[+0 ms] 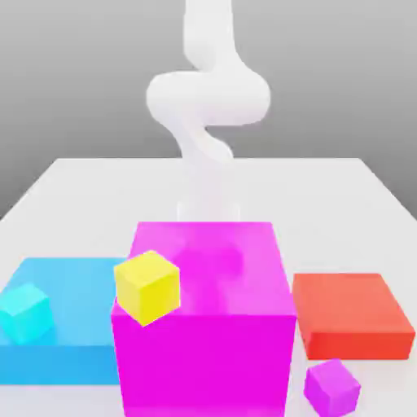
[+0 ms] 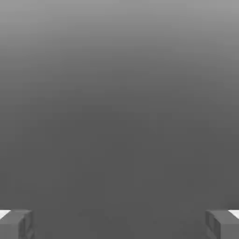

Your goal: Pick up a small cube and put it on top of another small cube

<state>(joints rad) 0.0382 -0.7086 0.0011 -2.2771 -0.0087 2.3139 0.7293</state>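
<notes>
Floor (image 1: 98,191), pale and flat, runs back to a straight far edge under a grey backdrop. Magenta block (image 1: 204,366) stands tall in the middle — between blue slab (image 1: 65,363) and lower red slab (image 1: 350,297). Yellow cube (image 1: 147,287) is at the block top's edge toward the exterior view's left. Cyan cube (image 1: 26,313) is at the blue slab; purple cube (image 1: 332,388) near the red slab's front edge. Gripper (image 2: 119,225): fingers wide apart, nothing between.

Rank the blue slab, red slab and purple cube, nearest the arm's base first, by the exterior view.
1. Blue slab, view's left, and red slab, view's right: too close to call.
2. Purple cube, view's right, in front of the red slab.
</notes>
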